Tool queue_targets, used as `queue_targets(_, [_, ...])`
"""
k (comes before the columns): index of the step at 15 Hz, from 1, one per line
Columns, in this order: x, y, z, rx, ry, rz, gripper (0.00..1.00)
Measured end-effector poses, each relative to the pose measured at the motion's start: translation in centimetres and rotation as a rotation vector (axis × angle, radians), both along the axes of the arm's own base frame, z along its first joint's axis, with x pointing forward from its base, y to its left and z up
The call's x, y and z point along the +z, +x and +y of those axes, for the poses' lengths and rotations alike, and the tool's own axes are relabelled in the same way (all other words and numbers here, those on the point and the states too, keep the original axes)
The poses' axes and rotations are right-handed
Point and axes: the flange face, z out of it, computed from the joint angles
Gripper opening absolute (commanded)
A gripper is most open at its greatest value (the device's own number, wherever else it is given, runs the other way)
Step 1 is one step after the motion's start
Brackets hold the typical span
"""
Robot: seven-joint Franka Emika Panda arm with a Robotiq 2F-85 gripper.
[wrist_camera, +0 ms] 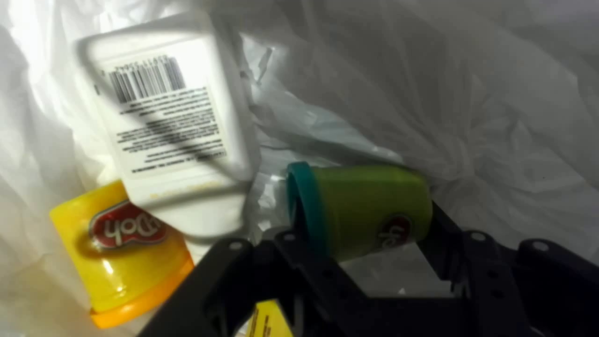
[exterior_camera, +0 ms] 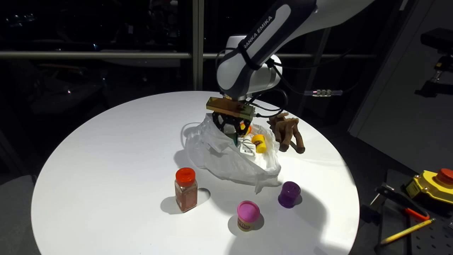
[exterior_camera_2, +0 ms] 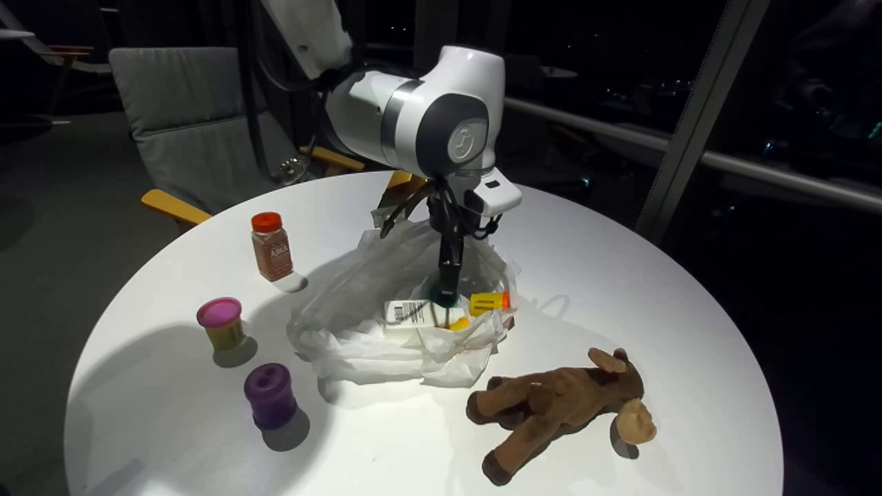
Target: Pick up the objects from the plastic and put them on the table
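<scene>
1 pencil (exterior_camera: 407,231) lies near 1 red-buttoned yellow box (exterior_camera: 429,187).

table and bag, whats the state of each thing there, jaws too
Red-lidded jar: upright, lid on
Pink-lidded can: upright, lid on
Purple tub: standing on end
Brown stuffed animal: lying down
Plastic bag: open, crumpled
White bottle: lying, barcode up
Orange-lidded can: on its side, lid on
Red-topped yellow can: on its side
Teal-lidded can: on its side, lid on
Jaws: closed on the teal-lidded can

Free table (exterior_camera: 218,212) between jar (exterior_camera: 186,194) and pink tub (exterior_camera: 248,214), but plastic (exterior_camera: 223,161) around the tool (wrist_camera: 367,219)
</scene>
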Motion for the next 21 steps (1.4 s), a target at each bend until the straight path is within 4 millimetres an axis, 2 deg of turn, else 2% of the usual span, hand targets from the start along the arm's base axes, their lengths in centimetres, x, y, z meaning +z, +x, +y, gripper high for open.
queue_targets(4, [0.4, -0.4, -0.7, -0.024, -0.012, -0.027, 0.33])
queue_targets(7, [0.7, -2.1, -1.1, -0.04, -0.028, -0.075, 0.33])
queue_targets(10, [0.8, -5.3, -1.6, -0.05, -0.053, -0.124, 0.33])
queue_targets(15, [1.2, -11.8, -2.8, -0.076, -0.091, -0.226, 0.33])
queue_targets(18, [3.3, -15.6, -2.5, -0.095, -0.086, -0.314, 0.33])
queue_targets(21, [6.9, -19.2, -0.7, -0.094, -0.044, -0.395, 0.33])
